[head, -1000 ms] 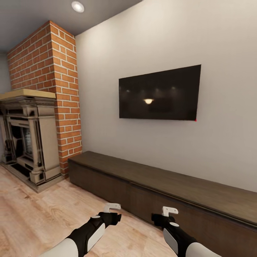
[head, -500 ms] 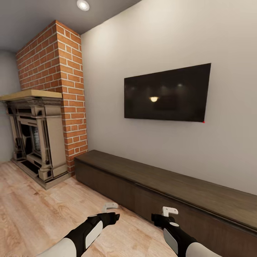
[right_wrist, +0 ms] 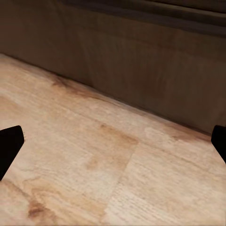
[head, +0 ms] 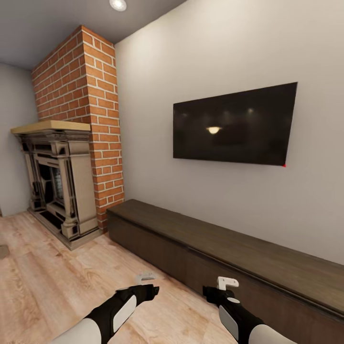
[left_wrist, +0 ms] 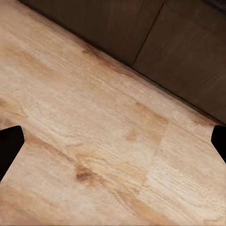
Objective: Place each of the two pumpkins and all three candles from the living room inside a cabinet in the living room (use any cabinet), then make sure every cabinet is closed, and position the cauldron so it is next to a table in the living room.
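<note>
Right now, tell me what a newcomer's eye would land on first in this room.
The red brick chimney rising to the ceiling at the left, with an ornate fireplace set against it. Next, the black TV mounted on the pale wall, above the long low dark cabinet, its fronts closed. Both grippers, left gripper and right gripper, hang empty over the wood floor.

The cabinet (head: pixel 224 253) is dark brown wood with a faint lengthwise grain, its top a shade lighter than its fronts. The floor (head: pixel 52 282) is pale honey-toned planks with darker knots and streaks. The chimney (head: pixel 86 110) is orange-red brick with pale mortar lines. The fireplace surround (head: pixel 62 191) is grey-beige under a tan mantel. The wall (head: pixel 191 62) is off-white, the television (head: pixel 234 125) glossy black. The arms are black with white panels, and the left gripper (head: pixel 145 277) and right gripper (head: pixel 227 282) carry white parts.
</note>
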